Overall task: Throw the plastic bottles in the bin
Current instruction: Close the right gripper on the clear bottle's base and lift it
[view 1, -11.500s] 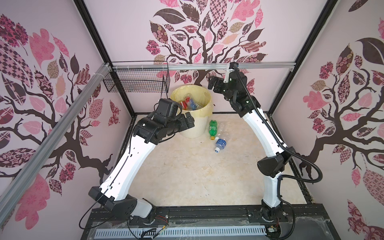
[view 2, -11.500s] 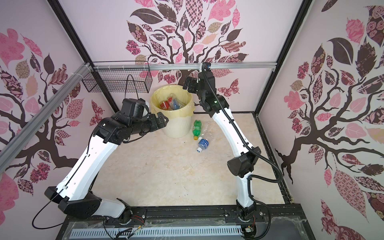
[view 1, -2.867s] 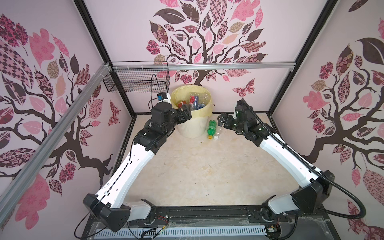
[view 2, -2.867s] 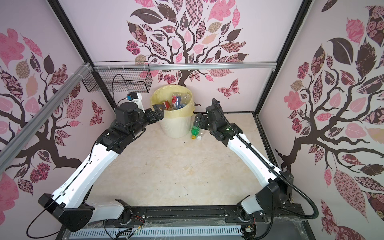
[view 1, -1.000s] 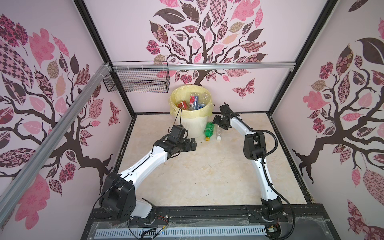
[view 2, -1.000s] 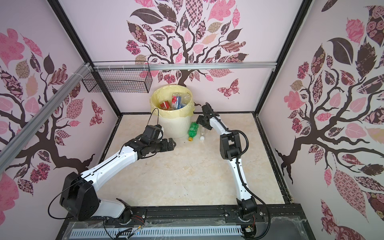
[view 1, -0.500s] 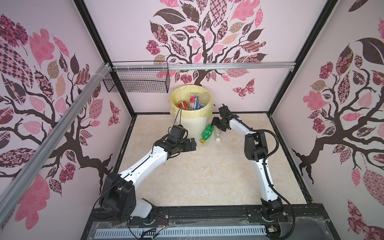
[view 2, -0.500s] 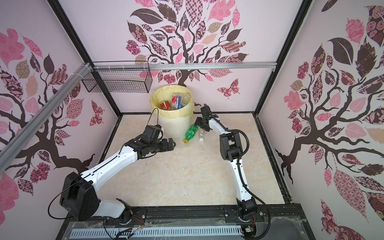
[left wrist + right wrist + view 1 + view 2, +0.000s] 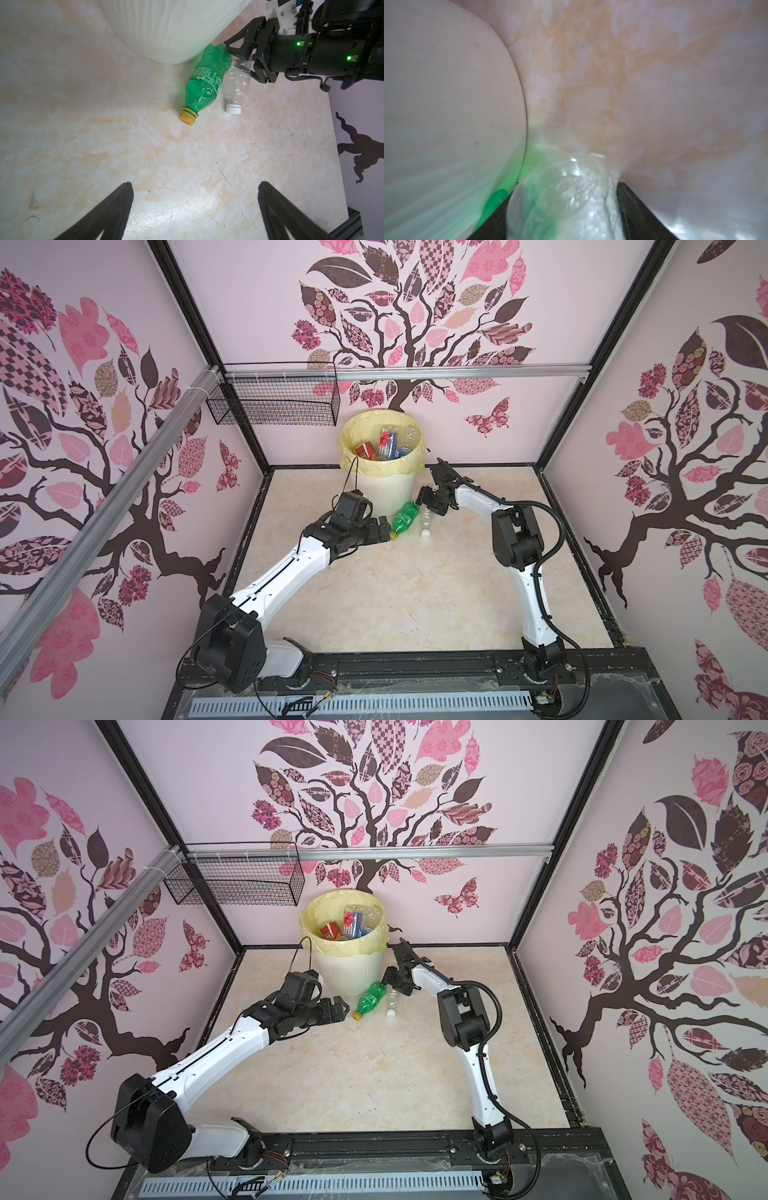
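Note:
A green bottle (image 9: 403, 519) (image 9: 371, 999) (image 9: 205, 83) with a yellow cap lies on the floor against the foot of the cream ribbed bin (image 9: 386, 489) (image 9: 347, 969) (image 9: 176, 31) (image 9: 446, 104). A clear bottle (image 9: 426, 519) (image 9: 391, 1002) (image 9: 236, 83) (image 9: 566, 197) with a white cap lies beside it. My right gripper (image 9: 424, 506) (image 9: 390, 984) (image 9: 239, 60) (image 9: 564, 191) is low on the floor. Its fingers press both sides of the clear bottle's base. My left gripper (image 9: 386, 532) (image 9: 341, 1011) (image 9: 195, 185) hovers open and empty just short of the green bottle's cap.
Several bottles (image 9: 386, 443) lie inside the bin, which has a pale yellow bag over its rim. A black wire basket (image 9: 274, 406) hangs on the back left wall. Black frame rails edge the marble floor (image 9: 395, 593).
My right gripper's jaws have narrowed onto the clear bottle. The green bottle's cap end has swung toward my left gripper. The left arm has come down over the last few seconds.

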{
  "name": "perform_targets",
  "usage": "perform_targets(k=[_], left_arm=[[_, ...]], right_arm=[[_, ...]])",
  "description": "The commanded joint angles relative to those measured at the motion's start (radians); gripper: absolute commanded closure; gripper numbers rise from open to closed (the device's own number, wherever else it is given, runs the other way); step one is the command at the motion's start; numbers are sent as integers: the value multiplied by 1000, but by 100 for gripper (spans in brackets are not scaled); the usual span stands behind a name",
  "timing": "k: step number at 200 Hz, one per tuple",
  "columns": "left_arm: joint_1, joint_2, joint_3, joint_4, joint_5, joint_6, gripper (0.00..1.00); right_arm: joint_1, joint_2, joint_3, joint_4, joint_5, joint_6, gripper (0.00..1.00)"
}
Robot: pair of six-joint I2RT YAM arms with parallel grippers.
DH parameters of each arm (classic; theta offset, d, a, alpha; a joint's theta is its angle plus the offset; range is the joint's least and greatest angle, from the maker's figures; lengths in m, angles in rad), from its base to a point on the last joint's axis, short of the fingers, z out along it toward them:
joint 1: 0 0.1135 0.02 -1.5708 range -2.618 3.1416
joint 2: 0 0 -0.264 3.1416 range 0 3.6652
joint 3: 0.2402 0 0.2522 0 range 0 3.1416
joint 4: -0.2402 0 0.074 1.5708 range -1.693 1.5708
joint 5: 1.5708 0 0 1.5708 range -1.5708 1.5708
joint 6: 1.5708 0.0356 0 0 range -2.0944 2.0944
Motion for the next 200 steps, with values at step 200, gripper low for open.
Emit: perform_targets(k=[200], left_arm=[[-22,-132,-113,-52,96,-29,3]], right_arm=[[26,-443,-421,14,60,2,46]])
